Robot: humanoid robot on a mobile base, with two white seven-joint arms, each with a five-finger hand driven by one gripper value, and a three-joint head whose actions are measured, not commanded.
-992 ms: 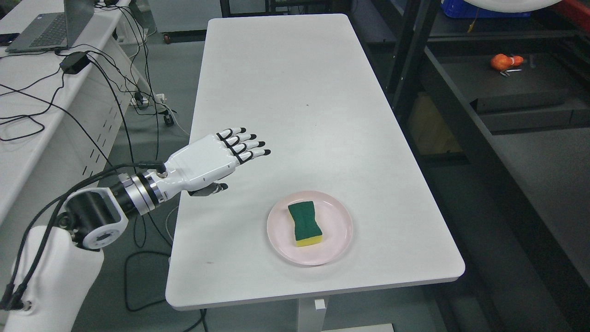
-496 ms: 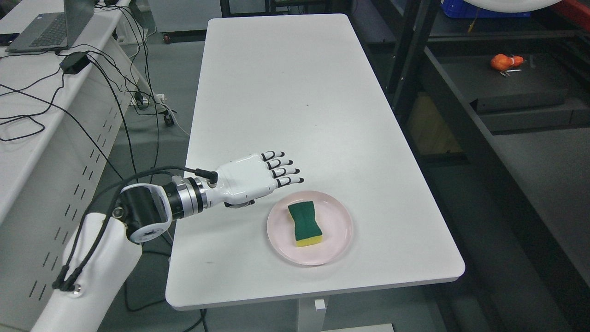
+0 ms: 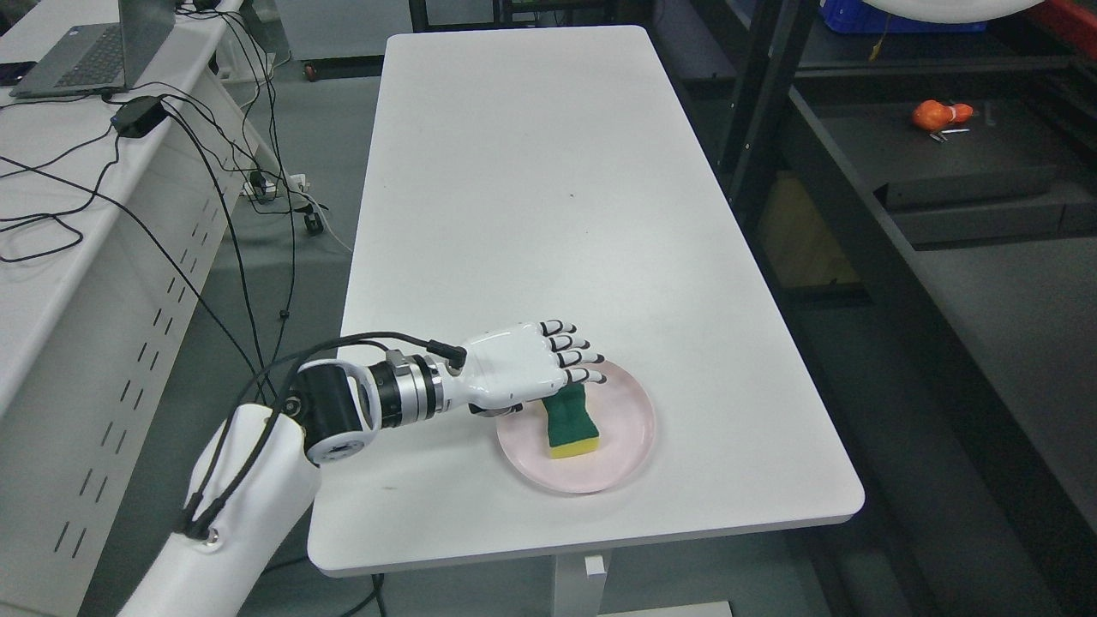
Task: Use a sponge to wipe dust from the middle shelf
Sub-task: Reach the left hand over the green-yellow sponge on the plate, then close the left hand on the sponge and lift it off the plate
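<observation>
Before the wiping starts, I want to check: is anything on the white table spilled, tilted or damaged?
Nothing stands out. The sponge lies flat, green side up, on the pink plate, which sits level on the table. The left hand, fingers extended, hovers over the sponge's far end.

We see a white rectangular table (image 3: pixel 548 214) with rounded corners, running lengthwise away from us. On it, near the front edge and midway across, lies a round pink plate (image 3: pixel 621 450). The rest of the top shows only a few small dark specks.
</observation>
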